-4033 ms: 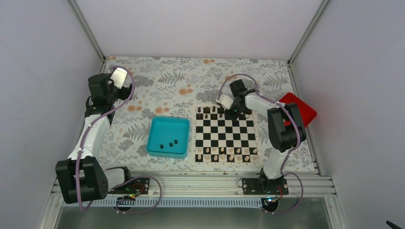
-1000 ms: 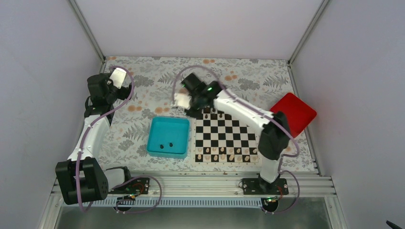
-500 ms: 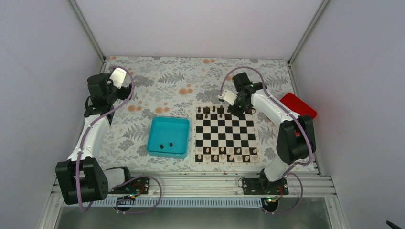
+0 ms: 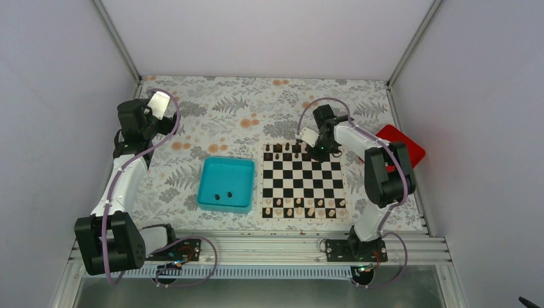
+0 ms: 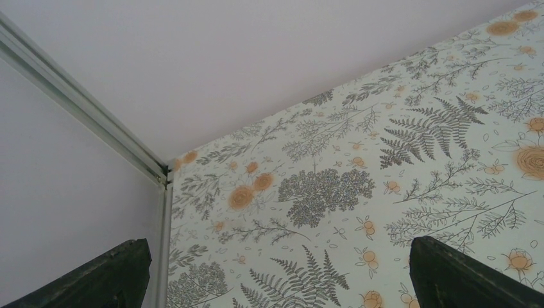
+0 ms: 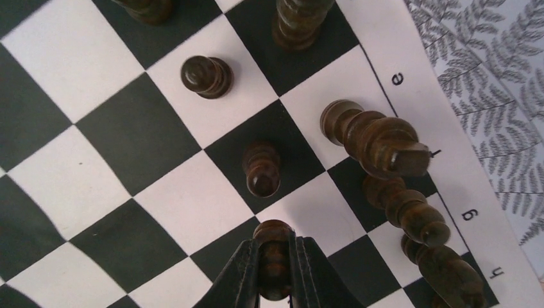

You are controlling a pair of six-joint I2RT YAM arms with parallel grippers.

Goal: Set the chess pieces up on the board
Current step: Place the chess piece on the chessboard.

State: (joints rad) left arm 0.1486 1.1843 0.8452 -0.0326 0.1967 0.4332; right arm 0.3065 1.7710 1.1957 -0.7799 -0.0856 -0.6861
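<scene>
The chequered board [image 4: 301, 176] lies right of centre. Several dark chess pieces stand along its far rows [image 4: 287, 149]; two more lie in the teal tray [image 4: 224, 184]. My right gripper [image 4: 316, 151] hangs over the board's far right part, shut on a dark pawn [image 6: 274, 255] just above the squares. Other dark pieces [image 6: 263, 168] [image 6: 378, 136] stand close ahead and to its right. My left gripper [image 4: 146, 115] is raised at the far left, open and empty; its fingertips [image 5: 115, 273] frame bare floral cloth.
Pale pieces line the board's near rows [image 4: 301, 206]. A red box [image 4: 404, 144] lies right of the board, partly behind the right arm. The enclosure's back corner rail [image 5: 83, 109] is close to the left gripper.
The right arm went from the board's far edge to the tray, where one dark piece is gone, and has come back over the board's far right. The left arm has not moved.
</scene>
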